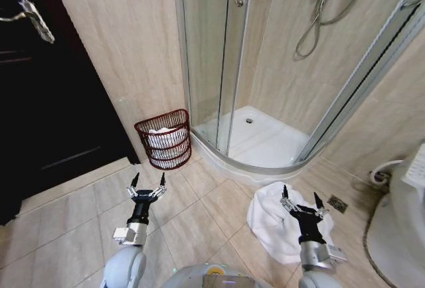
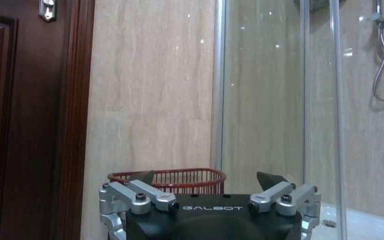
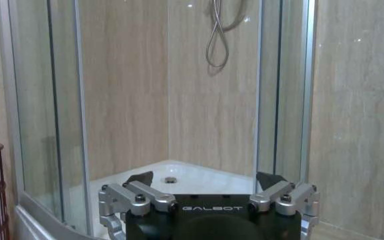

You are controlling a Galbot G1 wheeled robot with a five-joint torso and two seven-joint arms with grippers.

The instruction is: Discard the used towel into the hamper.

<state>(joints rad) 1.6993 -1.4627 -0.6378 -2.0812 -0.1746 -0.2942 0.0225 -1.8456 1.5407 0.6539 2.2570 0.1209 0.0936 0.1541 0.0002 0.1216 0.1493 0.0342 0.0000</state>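
While towel [image 1: 275,225] lies under right tool [image 1: 300,199] (fingers spread), hamper [image 1: 165,138] stands apart.

The tiled floor [image 1: 199,215] bears the hamper [image 1: 164,139] and a crumpled white towel [image 1: 272,218].

A home bathroom: glass shower enclosure [image 1: 265,69], shower hose [image 1: 319,22], tiled floor [image 1: 199,215].

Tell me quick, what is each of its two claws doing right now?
Left tool: open, holding nothing, over the floor tiles in front of the hamper.
Right tool: open, holding nothing, above the white towel on the floor.
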